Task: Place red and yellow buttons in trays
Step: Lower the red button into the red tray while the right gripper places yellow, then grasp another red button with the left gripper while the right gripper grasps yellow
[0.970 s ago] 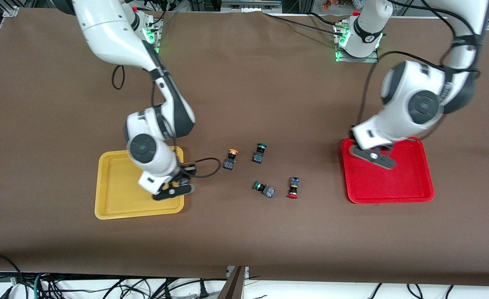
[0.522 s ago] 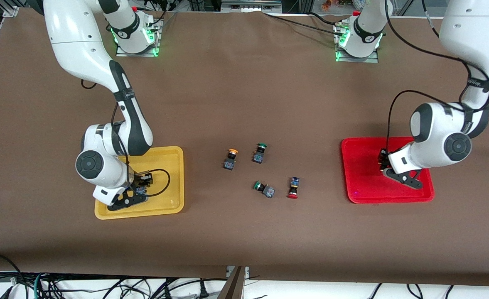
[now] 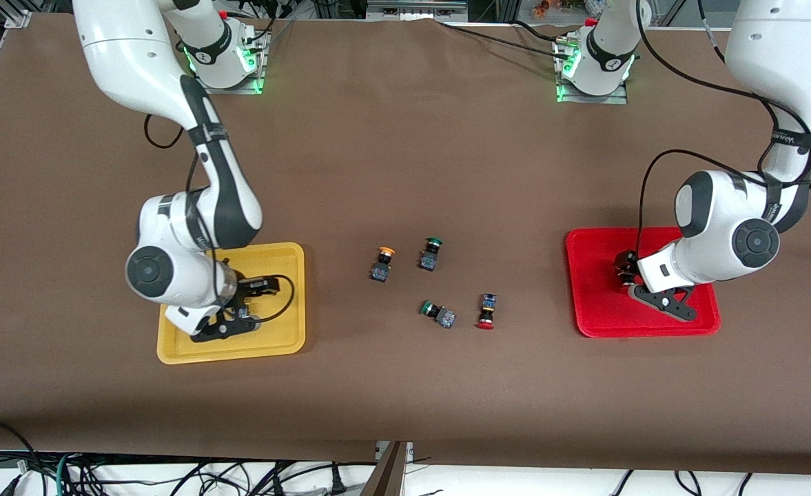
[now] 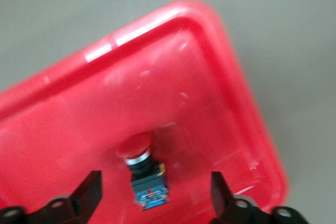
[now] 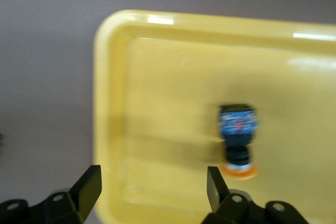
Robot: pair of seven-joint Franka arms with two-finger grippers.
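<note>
One red button [image 4: 140,169] lay on its side on the floor of the red tray [image 4: 220,77], directly under the left gripper [image 4: 157,203], whose fingers stood spread on either side of it without touching it. One yellow button [image 5: 238,136] lay likewise on the floor of the yellow tray [image 5: 113,103], under the right gripper [image 5: 152,198], whose fingers were also spread apart and held nothing. In the front view both buttons were largely hidden by the arms, so their exact spot in each tray was probably near the middle, though this could not be confirmed. On the bare table between the two trays, a second yellow button [image 3: 382,264] stood beside a green button [image 3: 430,253]; nearer to the camera lay a second red button [image 3: 486,312] and, just beside it, another green button [image 3: 437,313]. The step in hand appeared to be the release of the first pair, one button per tray. The next move would call for each gripper to rise clear of its tray and travel to the middle of the table, the left to the remaining red button and the right to the remaining yellow one, leaving both green buttons untouched.
</note>
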